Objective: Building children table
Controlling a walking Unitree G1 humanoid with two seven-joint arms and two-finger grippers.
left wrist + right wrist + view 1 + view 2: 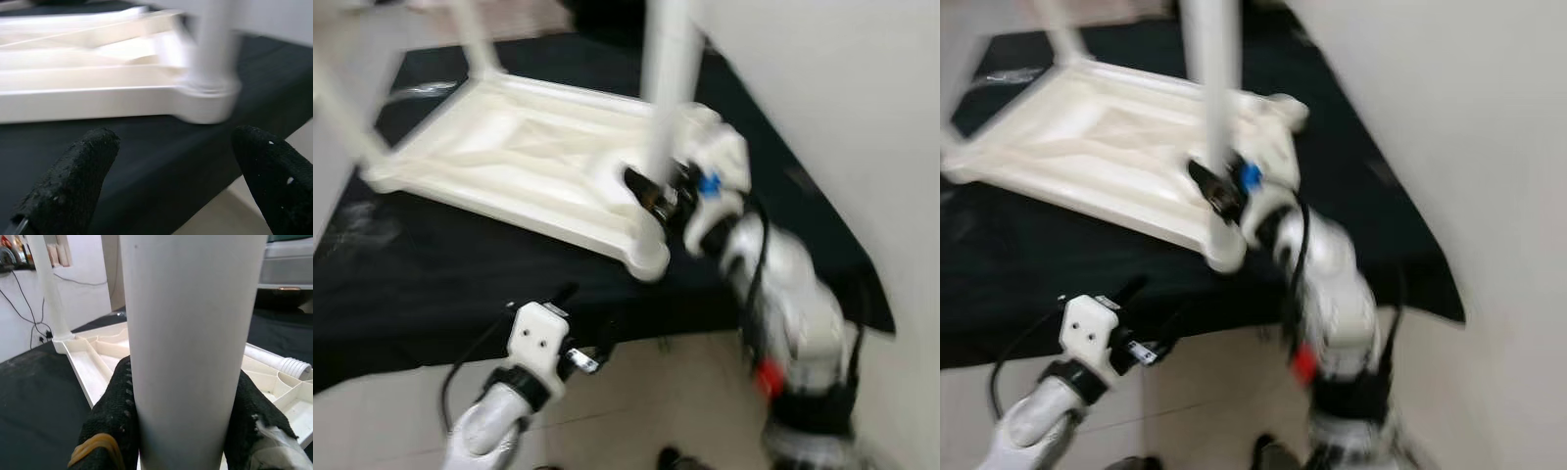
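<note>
A white plastic children's table lies upside down on a black-covered surface. A white leg stands upright at its near right corner. My right gripper is shut on this leg low down. In the right wrist view its black fingers press on both sides of the leg. My left gripper hangs lower, at the front edge of the black surface, and is open. Its fingertips stand wide apart, facing the corner socket.
Two more legs rise from the left corners of the upturned table. A loose leg with a threaded end lies on its underside. A white wall runs close on the right. Tiled floor lies below the surface's front edge.
</note>
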